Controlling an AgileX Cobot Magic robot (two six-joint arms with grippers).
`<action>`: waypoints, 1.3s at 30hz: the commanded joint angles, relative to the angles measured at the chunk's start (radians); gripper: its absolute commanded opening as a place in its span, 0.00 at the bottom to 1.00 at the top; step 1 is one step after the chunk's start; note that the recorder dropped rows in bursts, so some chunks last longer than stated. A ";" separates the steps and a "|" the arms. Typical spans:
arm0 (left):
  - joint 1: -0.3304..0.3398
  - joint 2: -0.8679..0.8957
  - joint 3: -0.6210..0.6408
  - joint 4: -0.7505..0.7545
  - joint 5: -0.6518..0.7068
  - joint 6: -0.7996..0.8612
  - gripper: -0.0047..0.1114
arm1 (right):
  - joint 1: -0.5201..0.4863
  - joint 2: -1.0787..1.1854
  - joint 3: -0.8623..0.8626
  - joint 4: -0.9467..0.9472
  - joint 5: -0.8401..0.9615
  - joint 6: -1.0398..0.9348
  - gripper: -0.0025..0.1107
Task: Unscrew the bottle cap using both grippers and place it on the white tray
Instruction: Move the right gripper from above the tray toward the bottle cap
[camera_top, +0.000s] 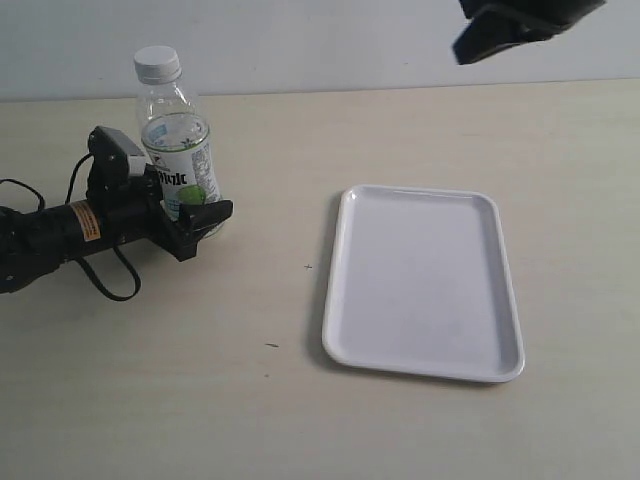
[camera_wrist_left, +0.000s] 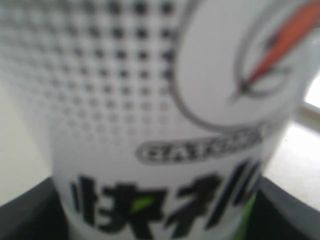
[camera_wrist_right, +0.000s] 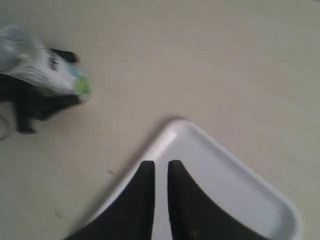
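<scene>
Table (camera_top: 200, 400): pale, wide, carries everything. White tray (camera_top: 420, 290) lies flat on the right half with nothing on it, well apart from the bottle. It reads as the drop spot for the cap, not yet used.

Bottle (camera_top: 178, 150) stands upright at the far left, label facing the exterior camera. Left gripper (camera_top: 190, 212) comes in low from the side and is clamped on the bottle's lower body, one finger in front and the other behind. The left wrist view is filled by the blurred label, with dark jaw at both lower corners. Judgement: the low hold anchors the bottle against twisting and leaves the neck free.

Right gripper (camera_top: 520, 25) hangs high beyond the tray, well apart from the bottle. Its wrist view shows the jaws drawn almost together, only a thin slit between them, holding nothing. It would likely need to widen to fit over the cap.

Cap (camera_top: 157, 63) sits on the bottle's neck, not yet off.

Around: black cables (camera_top: 110, 280) loop on the table beside the left arm. Nothing stands between the right gripper and the cap. A tall bottle held this low could tilt under torque.
</scene>
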 joint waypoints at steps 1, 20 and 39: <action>-0.002 -0.003 -0.003 0.019 0.000 0.049 0.04 | 0.070 0.036 -0.012 0.164 0.012 -0.123 0.27; -0.002 -0.048 -0.003 0.089 0.142 0.066 0.04 | 0.312 0.094 -0.119 0.115 -0.010 -0.183 0.47; -0.004 -0.048 -0.003 0.140 0.041 0.011 0.04 | 0.347 0.143 0.011 -0.230 -0.082 0.072 0.07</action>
